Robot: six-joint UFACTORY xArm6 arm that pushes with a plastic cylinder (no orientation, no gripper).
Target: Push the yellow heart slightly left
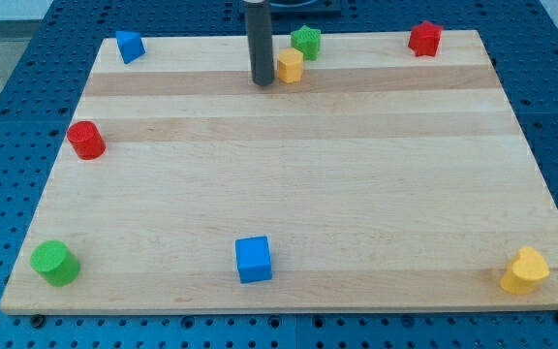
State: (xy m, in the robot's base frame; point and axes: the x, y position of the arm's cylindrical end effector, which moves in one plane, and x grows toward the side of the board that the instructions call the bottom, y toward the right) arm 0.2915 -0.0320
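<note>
Currently the rod's lower end, my tip, rests on the wooden board near the view's top, just to the view's left of a small yellow block whose shape is hard to make out; whether they touch cannot be told. A green block sits just up and to the view's right of that yellow one. The arm carries no jaws, only the straight dark rod.

The yellow heart lies at the board's bottom right corner, well apart from the tip. A blue cube stands near the bottom edge, a green cylinder at the bottom left, a red cylinder by the left edge, a blue block at the top left and a red block at the top right.
</note>
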